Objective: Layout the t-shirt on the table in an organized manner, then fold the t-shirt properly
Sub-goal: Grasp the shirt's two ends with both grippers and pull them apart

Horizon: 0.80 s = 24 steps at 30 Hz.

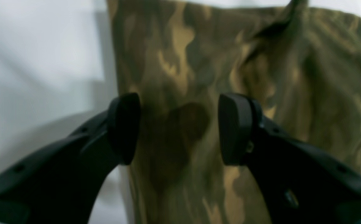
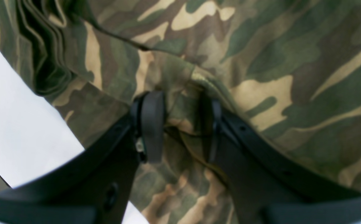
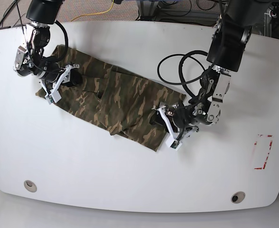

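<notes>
The camouflage t-shirt [image 3: 116,99] lies as a long rumpled band running diagonally across the white table [image 3: 130,171], from far left toward the middle. My right gripper [image 2: 182,127] is at the shirt's far-left end [image 3: 72,81], shut on a bunched fold of the cloth [image 2: 183,102]. At the shirt's near-right end sits my left gripper [image 3: 161,124]. In the left wrist view that gripper [image 1: 180,129] is open, its black fingers [image 1: 124,127] apart just above the fabric [image 1: 199,62], holding nothing.
A black cable loop [image 3: 177,66] hangs from the left arm above the table. A red tape outline [image 3: 263,152] marks the right side. Two grommet holes [image 3: 30,185] [image 3: 237,197] sit near the front edge. Wires lie beyond the far edge.
</notes>
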### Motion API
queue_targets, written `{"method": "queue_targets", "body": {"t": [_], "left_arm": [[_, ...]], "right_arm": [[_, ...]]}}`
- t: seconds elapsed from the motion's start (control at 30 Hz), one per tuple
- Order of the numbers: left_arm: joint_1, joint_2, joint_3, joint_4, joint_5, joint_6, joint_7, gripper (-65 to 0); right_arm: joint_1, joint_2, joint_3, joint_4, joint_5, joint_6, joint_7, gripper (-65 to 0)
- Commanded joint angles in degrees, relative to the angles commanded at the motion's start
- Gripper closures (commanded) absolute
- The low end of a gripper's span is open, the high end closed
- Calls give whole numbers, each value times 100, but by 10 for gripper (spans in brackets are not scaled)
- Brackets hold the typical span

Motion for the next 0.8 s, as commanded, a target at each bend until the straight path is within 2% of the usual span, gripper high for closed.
{"method": "queue_targets", "body": {"t": [0.2, 0.3, 0.43, 0.57, 0.67, 0.8], "left_arm": [[510, -123, -26, 97, 0, 0, 141, -368], [703, -158, -35, 202, 0, 0, 211, -322], [1081, -396, -35, 484, -18, 0, 343, -257], [1477, -492, -193, 888, -18, 0, 563, -253], [1890, -492, -571, 1301, -18, 0, 738, -253], [2277, -492, -976, 1662, 0, 0, 905, -253]], "right_arm": [[0, 0, 0, 9, 0, 0, 0, -187], [0, 0, 9, 88, 0, 0, 0, -189], [-35, 0, 18, 457, 9, 0, 0, -193], [-88, 0, 18, 1143, 9, 0, -44, -217], [-167, -9, 26, 1855, 149, 0, -237, -309], [-185, -9, 343, 2541, 721, 0, -527, -460]]}}
